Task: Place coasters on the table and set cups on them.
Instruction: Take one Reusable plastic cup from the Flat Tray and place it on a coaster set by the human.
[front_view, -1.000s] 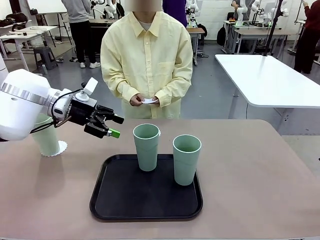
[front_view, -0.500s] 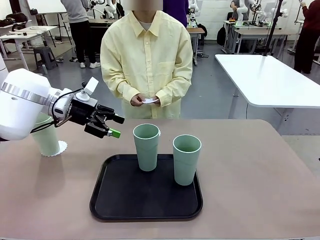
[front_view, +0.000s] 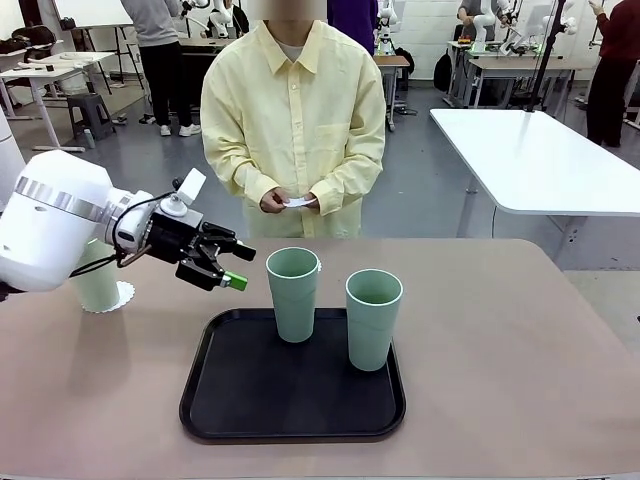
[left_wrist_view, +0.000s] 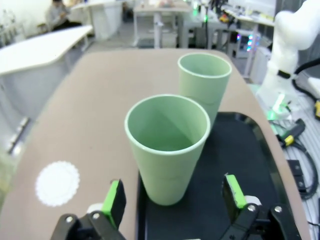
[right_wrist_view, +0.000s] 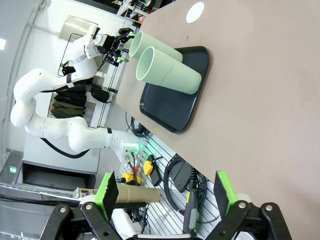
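Left wrist view — cup (left_wrist_view: 167, 145) just beyond left gripper (left_wrist_view: 173, 191); jaws spread

Right hand (right_wrist_view: 165, 192) gapes wide; two cups (right_wrist_view: 167, 75) stand on the black tray (right_wrist_view: 172, 112), coaster (right_wrist_view: 195, 12) beyond.

The third cup (front_view: 99, 290) at the left end of the desk (front_view: 520, 350) is mostly hidden behind the left arm (front_view: 50, 225), and its coaster (front_view: 124, 296) peeks out as a scalloped sliver. The white scrap (front_view: 297, 202) in the person's hands (front_view: 275, 200) is too small to make out. From the left wrist, the base of the far cup (left_wrist_view: 205, 80) sits behind the near cup (left_wrist_view: 167, 145), and the tray (left_wrist_view: 250, 150) runs off the bottom edge.
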